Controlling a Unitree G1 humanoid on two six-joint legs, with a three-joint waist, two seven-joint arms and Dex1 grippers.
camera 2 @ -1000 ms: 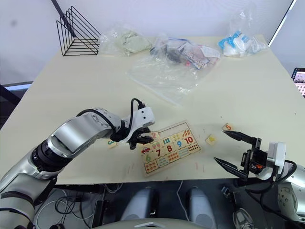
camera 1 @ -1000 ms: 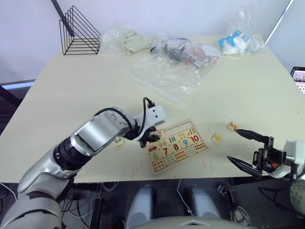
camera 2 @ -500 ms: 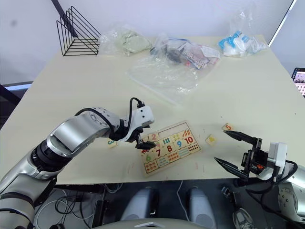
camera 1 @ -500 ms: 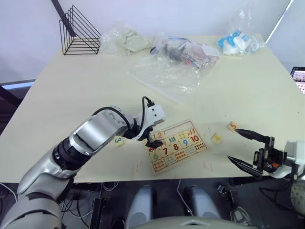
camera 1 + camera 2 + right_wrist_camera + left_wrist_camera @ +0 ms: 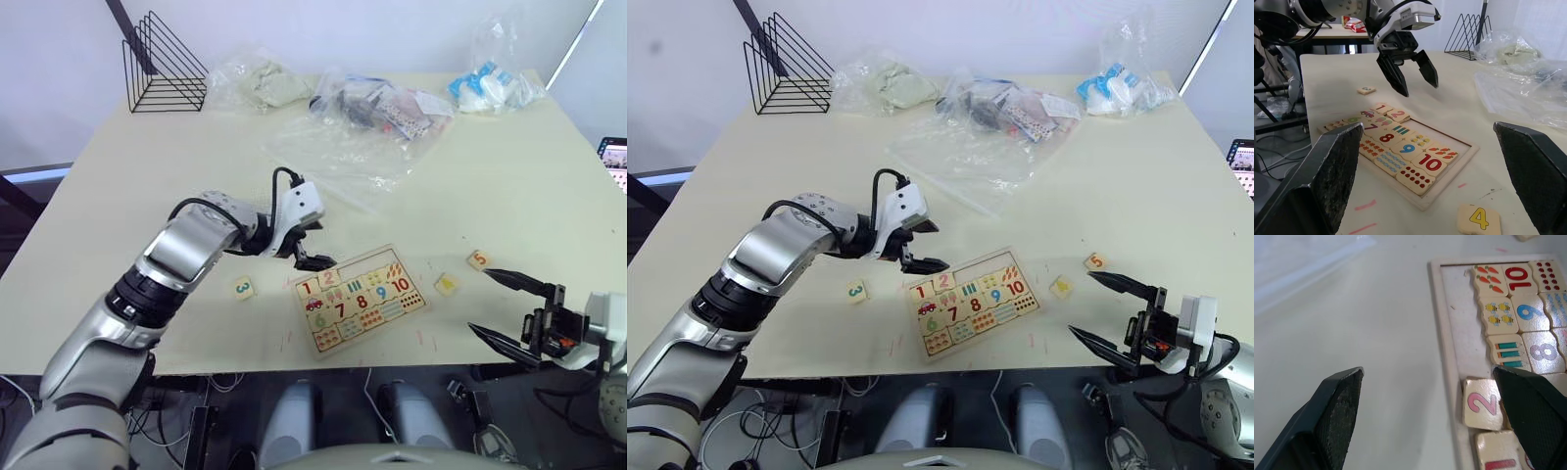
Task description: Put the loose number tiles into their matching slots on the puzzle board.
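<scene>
From the head camera, a pale bench (image 5: 127,186) carries the puzzle board (image 5: 361,298) near its front edge, turned at a slant. The left hand (image 5: 310,247) hovers just beyond the board's far left corner, fingers spread wide and holding nothing. A loose tile marked 3 (image 5: 244,288) lies on the bench to the left of the board. Two more loose tiles lie to its right: a 4 tile (image 5: 446,284) close by and a 5 tile (image 5: 478,259) farther right. The right hand (image 5: 507,309) sits at the near right edge of the bench, fingers wide apart and empty. Clear plastic bags (image 5: 358,137) and a black wire rack (image 5: 162,67) lie at the far side.

The left wrist camera looks down on the board's top row, where a pink 2 tile (image 5: 1483,403) rests beside a red 1 tile (image 5: 1498,458). Beyond the 2, a stretch of empty matching slots (image 5: 1464,320) shows bare wood along the rim.

The right wrist camera looks across the board (image 5: 1400,159) with the 4 tile (image 5: 1478,219) lying near, and the open left hand (image 5: 1410,73) hanging above the board's far side.
</scene>
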